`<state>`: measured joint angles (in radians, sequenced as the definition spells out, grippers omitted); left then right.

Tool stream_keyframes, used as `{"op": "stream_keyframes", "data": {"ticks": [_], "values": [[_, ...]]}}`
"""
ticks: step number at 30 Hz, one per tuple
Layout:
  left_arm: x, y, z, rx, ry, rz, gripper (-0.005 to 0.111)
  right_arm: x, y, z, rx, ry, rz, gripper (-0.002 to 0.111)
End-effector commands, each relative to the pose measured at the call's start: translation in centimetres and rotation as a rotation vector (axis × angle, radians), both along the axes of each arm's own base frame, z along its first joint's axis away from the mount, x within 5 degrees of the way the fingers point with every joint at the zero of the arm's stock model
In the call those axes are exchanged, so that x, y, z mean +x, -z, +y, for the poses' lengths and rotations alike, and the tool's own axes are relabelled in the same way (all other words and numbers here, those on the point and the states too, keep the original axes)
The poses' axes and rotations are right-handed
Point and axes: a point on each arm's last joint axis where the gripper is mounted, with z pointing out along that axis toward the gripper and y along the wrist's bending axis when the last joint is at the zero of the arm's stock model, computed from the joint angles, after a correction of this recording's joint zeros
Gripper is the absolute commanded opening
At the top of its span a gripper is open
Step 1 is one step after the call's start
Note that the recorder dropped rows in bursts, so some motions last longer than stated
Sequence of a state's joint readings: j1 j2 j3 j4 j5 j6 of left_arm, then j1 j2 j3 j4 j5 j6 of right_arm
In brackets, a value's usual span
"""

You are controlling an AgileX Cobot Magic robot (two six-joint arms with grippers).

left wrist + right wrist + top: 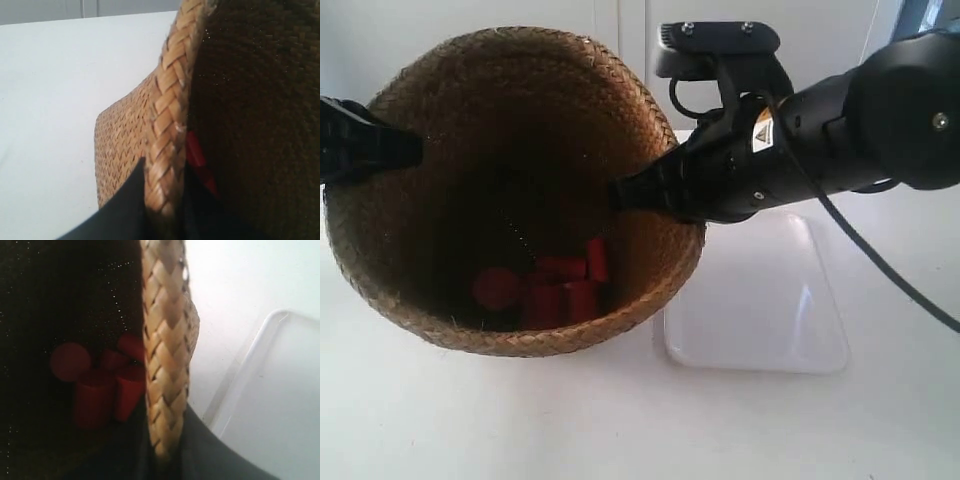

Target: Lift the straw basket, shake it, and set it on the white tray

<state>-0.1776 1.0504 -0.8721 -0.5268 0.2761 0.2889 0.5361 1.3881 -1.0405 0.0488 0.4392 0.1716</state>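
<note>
The straw basket (500, 120) fills the 9 o'clock side of the exterior view, tipped so its wide mouth faces the camera. It is held by its braided rim from two sides. Whether its base touches the white desk (620, 430) cannot be told.

The left fingers (380, 150) clamp the rim at the mouth's 9 o'clock. In the left wrist view these fingers (125, 215) are nearly closed, one outside the braid and one inside, with only the rim's thickness between them.

The right fingers (650, 190) pinch the rim at its 3 o'clock. The right wrist view shows the same grip, with the fingers (210, 460) pressed against both faces of the braid.

Red blocks (560, 285) lie in a loose heap at the bottom of the basket, toward 6 o'clock of the mouth. Some are round-ended and some squarish.

The white tray (760, 310) lies flat on the desk at 4 o'clock of the basket, under the right arm. The basket's rim overlaps the tray's far left corner in the exterior view, and nothing sits on the visible part of the tray.
</note>
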Motion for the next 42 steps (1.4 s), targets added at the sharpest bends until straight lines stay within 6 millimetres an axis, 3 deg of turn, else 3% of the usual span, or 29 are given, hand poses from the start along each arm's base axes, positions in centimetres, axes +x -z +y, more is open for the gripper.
{"op": "stream_keyframes", "data": {"ticks": [1,3,4,6,7,8,15,30,36,38,39,42], "values": [[-2.3,-6.5,-0.2,-0.079,0.056,-0.182,0.0,-1.5,-7.3,-0.8,0.021,-0.044,-0.167,0.0],[-3.8,-8.6,-0.3,-0.082,0.091,-0.252,0.0,-3.2,-10.2,-1.2,0.093,-0.059,-0.294,0.0],[-3.4,-7.4,-0.5,-0.02,0.118,-0.245,0.0,-3.1,-8.8,-1.1,0.092,-0.061,-0.324,0.0],[-1.4,-3.5,-0.5,0.024,0.112,-0.12,0.0,-1.6,-3.0,-0.5,0.032,-0.033,-0.159,0.0],[-0.9,-2.1,-0.2,-0.011,0.074,-0.043,0.0,-1.2,-1.1,-0.7,0.017,0.009,-0.045,0.0],[-0.8,-1.5,0.1,-0.039,0.041,-0.012,0.0,-1.1,-0.6,-0.7,0.017,0.03,0.004,0.0],[-1.1,-3.3,0.3,-0.069,0.023,-0.111,0.0,-2.0,-3.7,-0.8,0.08,-0.008,-0.152,0.0],[-1.3,-0.8,0.0,-0.055,0.056,-0.005,0.0,-0.9,-1.1,-0.3,-0.016,-0.019,-0.052,0.0],[-1.2,-1.0,0.2,-0.054,0.036,-0.031,0.0,-0.5,-0.7,0.0,-0.014,-0.019,-0.056,0.0],[-1.1,-2.2,0.4,-0.068,0.011,-0.09,0.0,-0.5,-2.1,-0.1,-0.004,-0.017,-0.072,0.0],[-1.5,-3.6,0.4,-0.079,0.015,-0.136,0.0,-0.9,-4.1,-0.4,0.011,-0.016,-0.097,0.0],[-4.2,-10.2,0.4,-0.136,0.058,-0.326,0.0,-3.4,-12.7,-1.8,0.086,-0.038,-0.297,0.0]]}}
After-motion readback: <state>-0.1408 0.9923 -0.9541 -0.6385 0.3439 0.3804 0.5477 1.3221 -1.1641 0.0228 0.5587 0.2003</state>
